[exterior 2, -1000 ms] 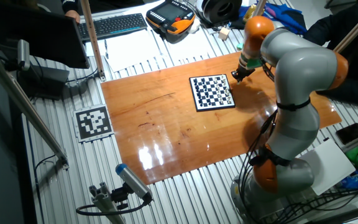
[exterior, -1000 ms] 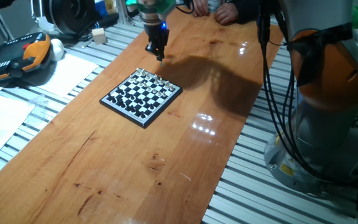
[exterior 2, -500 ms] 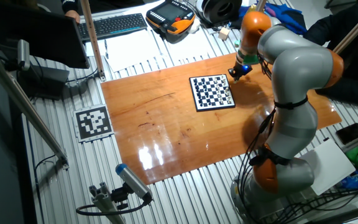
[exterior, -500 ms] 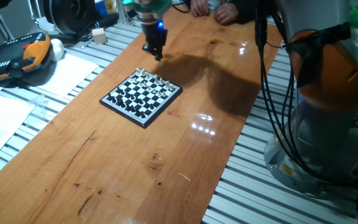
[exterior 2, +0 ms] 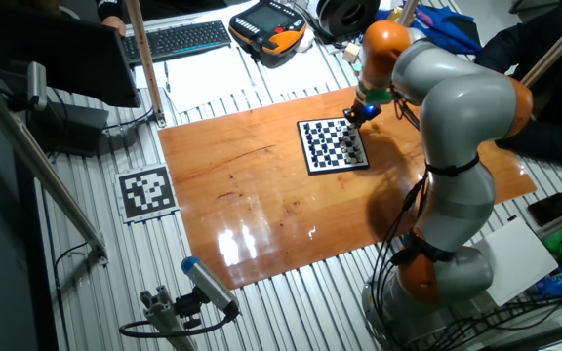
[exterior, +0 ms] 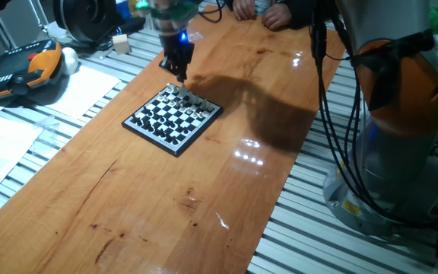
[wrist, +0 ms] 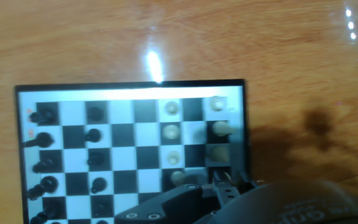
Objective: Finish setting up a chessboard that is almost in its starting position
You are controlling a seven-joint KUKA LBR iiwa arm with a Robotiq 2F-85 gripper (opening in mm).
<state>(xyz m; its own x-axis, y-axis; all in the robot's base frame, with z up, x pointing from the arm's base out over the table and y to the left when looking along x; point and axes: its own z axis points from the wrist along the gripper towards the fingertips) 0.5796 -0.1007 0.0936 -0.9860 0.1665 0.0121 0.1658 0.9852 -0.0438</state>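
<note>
Hovering over the far edge of the chessboard point(exterior: 172, 118) — gripper point(exterior: 179, 72) pointing down, just above the white pieces' side. Board lying near the middle of the wooden table point(exterior: 128, 221), square with its black rim, well apart from the teach pendant point(exterior: 17, 68) off on the slatted bench. Jaws: nearly shut, most likely on a piece. Fingertips dark and bunched in both fixed views, and in the hand view only the gripper body point(wrist: 229, 202) at the bottom edge, nothing plainly pinched.

Progress, judged from here — nearly there, most pieces lined up in their rows at both ends. In the hand view, one white piece point(wrist: 220, 129) standing on the edge file beside its neighbours. Remaining work: probably a single piece to seat on its home square.

Counting now: one board, one arm, one gripper. In the hand view, roughly seven white pieces and nine black pieces point(wrist: 42, 140) showing; the rest cut off or hidden.
</note>
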